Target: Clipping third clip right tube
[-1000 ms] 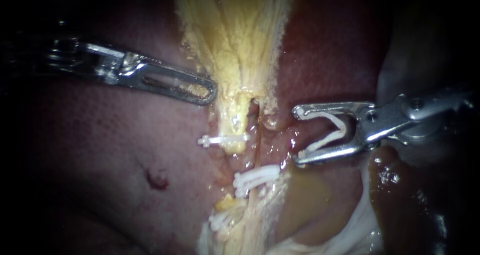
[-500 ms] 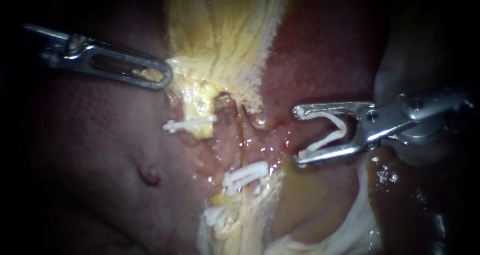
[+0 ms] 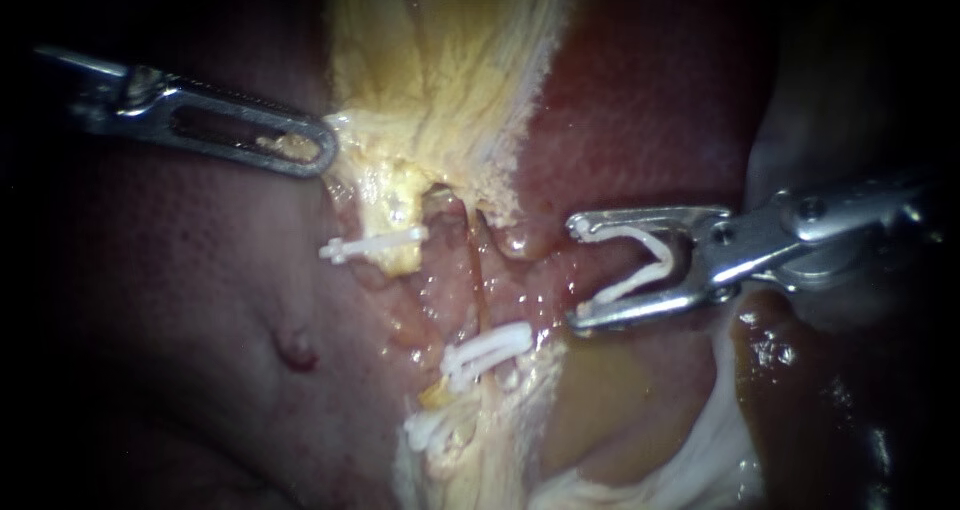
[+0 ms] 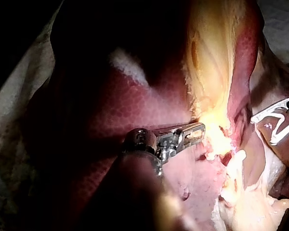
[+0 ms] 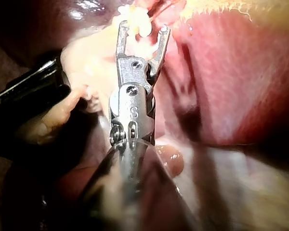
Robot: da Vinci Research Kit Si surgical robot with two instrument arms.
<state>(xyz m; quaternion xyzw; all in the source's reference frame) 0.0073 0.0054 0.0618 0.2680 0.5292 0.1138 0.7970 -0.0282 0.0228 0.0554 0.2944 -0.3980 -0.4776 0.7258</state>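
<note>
Carrying a white clip (image 3: pixel 665 255) spread in a wide V, the right instrument (image 3: pixel 578 272) has its jaws far apart. One leg of the clip is seated against each jaw, so they grip the clip and nothing else. Their tips hang clear of the tissue, near the right tube (image 3: pixel 478 280) but not touching it.

That tube is the thin strand running down from the yellow tissue (image 3: pixel 440 70) to a pair of set clips (image 3: pixel 490 345), with a lower clip (image 3: pixel 432 432) beyond them. A bare stretch of it shows above the pair.

I judge this to be the approach: the clip is loaded but not yet around the tube. The next move calls for sliding the open jaws across that bare stretch so the strand lies fully between the clip's legs, square to it and clear of the set clips, and only then closing.

Farther out, the left instrument (image 3: pixel 325 148) has its jaws closed on the edge of the yellow tissue, apparently holding it aside. A single clip (image 3: pixel 375 243) crosses the stump beside the tube, and the liver (image 3: pixel 180 300) lies under it all.
</note>
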